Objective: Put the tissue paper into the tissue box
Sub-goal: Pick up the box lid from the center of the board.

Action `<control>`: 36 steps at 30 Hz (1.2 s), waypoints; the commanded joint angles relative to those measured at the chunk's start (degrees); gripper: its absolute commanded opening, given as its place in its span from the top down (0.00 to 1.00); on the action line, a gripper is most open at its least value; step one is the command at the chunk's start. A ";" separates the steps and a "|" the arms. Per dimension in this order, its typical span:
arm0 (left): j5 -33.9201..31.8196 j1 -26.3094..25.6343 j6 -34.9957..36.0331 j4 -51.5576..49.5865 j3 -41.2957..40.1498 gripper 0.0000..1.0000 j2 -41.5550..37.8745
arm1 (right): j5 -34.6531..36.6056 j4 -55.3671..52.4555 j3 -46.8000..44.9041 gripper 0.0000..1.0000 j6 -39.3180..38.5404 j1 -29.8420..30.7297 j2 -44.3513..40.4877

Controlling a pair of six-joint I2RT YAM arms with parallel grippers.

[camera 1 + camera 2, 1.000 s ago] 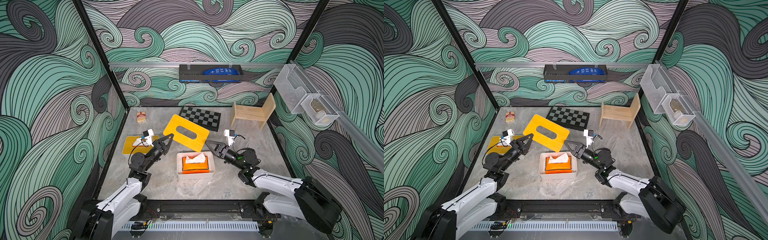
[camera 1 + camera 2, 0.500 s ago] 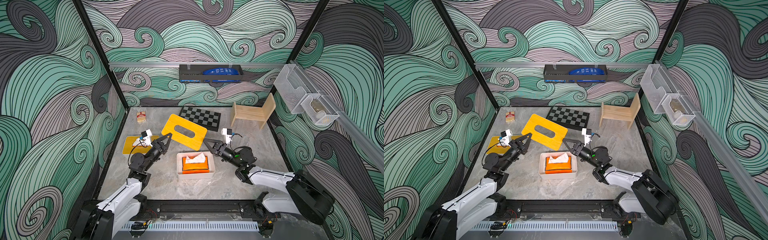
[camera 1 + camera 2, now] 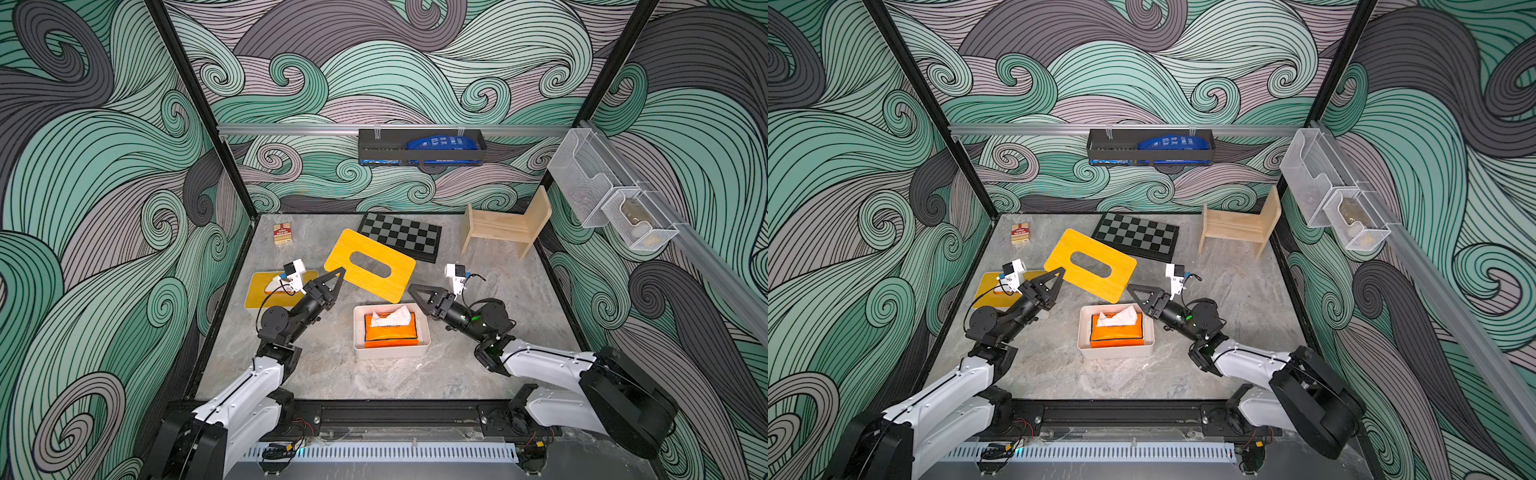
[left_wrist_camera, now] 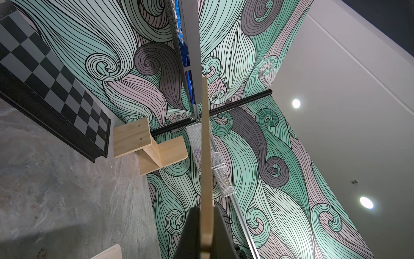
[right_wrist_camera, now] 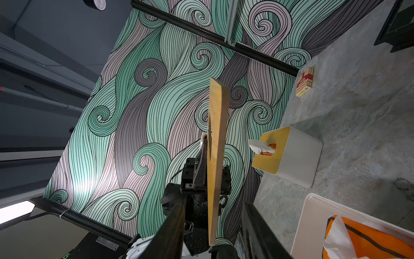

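Tissue paper (image 3: 390, 332), an orange pack with a white sheet pulled up, already lies inside the open tissue box (image 3: 390, 353). That box sits on the worktop (image 3: 436, 382) nearer the front edge, about midway between the side edges. I judge the main step done, and what is left is closing the box.

The yellow lid (image 3: 401, 272) hangs tilted in the air behind and above the box, not on it. My left gripper (image 3: 338, 275) is clamped tight on the lid's left corner. My right gripper (image 3: 417, 293) has its jaws apart, straddling the lid's near right corner without pinching it, as the right wrist view shows. To finish, the lid has to come down square on the rim with the sheet through its slot.

Around it:
- a second tissue box (image 3: 259, 293), closed, by the left edge just behind my left wrist
- a small red packet (image 3: 282, 233) near the back left corner
- a chessboard (image 3: 401, 239) by the back edge
- a wooden stand (image 3: 503, 226) at the back right corner

None of these lies between lid and box.
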 commanded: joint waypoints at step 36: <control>1.89 0.28 1.21 1.73 0.63 1.00 -0.05 | -4.98 6.62 10.33 0.80 1.81 0.39 10.80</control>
